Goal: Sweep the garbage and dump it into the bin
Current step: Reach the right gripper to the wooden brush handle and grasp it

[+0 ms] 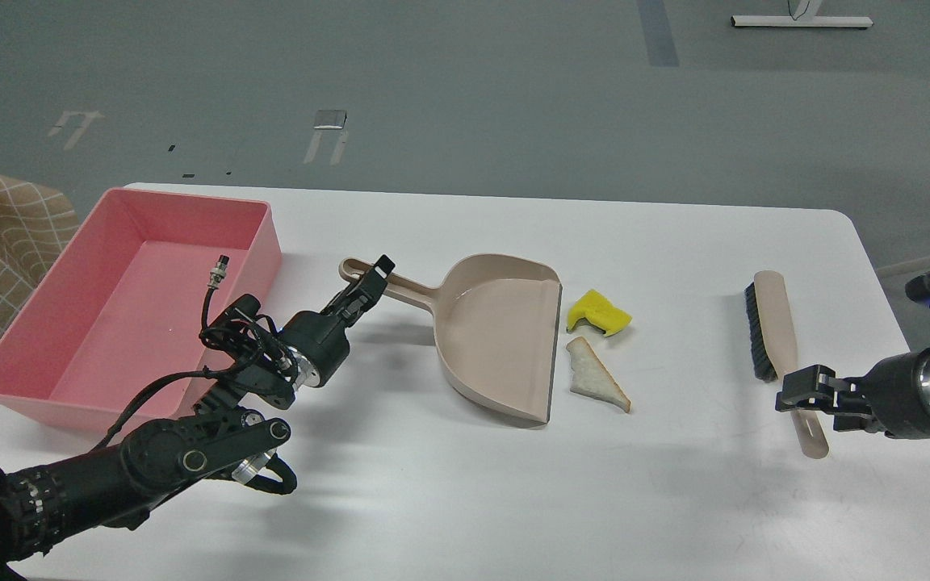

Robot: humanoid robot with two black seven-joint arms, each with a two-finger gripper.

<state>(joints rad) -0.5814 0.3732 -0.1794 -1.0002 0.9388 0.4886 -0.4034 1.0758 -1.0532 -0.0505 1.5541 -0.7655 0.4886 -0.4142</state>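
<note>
- Pink bin (122, 311) sits at left of the frame on the white bench (465, 484)
- Yellow chunk (599, 313) and bread slice (596, 377) lie centre-right, just beside the dustpan (497, 343) lip
- Left gripper (370, 284) fingers at the dustpan handle; grip state unclear
- Right gripper (804, 399) fingers open at the brush (776, 339) handle, lower right

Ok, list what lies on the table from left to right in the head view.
pink bin → left gripper at the dustpan's handle → dustpan → yellow spongy chunk and bread-like slice beside its lip → brush → right gripper at the brush handle.
</note>
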